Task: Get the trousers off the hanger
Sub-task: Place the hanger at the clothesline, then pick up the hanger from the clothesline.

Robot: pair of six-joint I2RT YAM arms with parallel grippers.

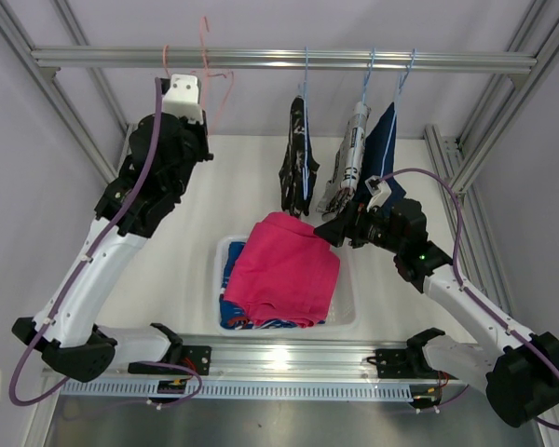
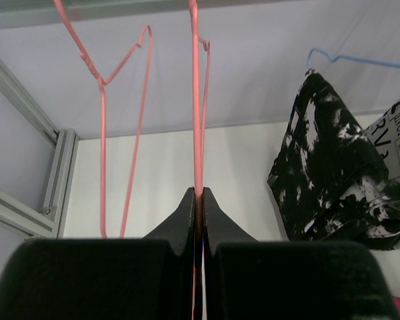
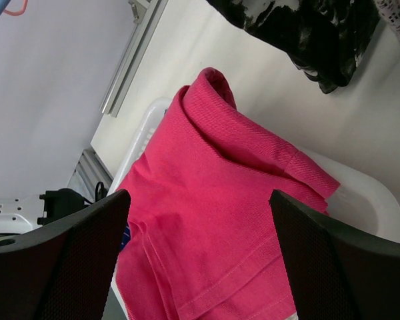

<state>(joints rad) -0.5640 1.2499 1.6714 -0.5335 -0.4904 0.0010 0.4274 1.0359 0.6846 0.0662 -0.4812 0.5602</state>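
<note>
Pink wire is running straight between the fingers of the left pincer [image 2: 197, 195], which is clamping fully shut on a pink hanger [image 2: 196, 100] up by the rail [image 1: 279, 60] at the left. A second pink hanger [image 2: 113, 113] is hanging just beside it. Further right along the rail, three blue hangers [image 1: 306, 63] are each carrying a garment: the black-and-white trousers [image 1: 296, 158] nearest the centre, then the white printed trousers [image 1: 352, 154], then the denim trousers [image 1: 384, 140] at the far right, the last two touching. The pink trousers [image 1: 284, 270] are lying crumpled on top in the white bin [image 1: 349, 307], which is standing on the counter [image 1: 168, 279] between the two arms. The blue patterned trousers [image 1: 233, 317] are lying beneath them (only an edge is showing at the bin's near left corner). The right pincer [image 3: 197, 227] is hovering at the bin's far right corner, over the pink trousers, with its jaws standing wide apart and gripping nothing; whether it is touching the cloth cannot be told.
</note>
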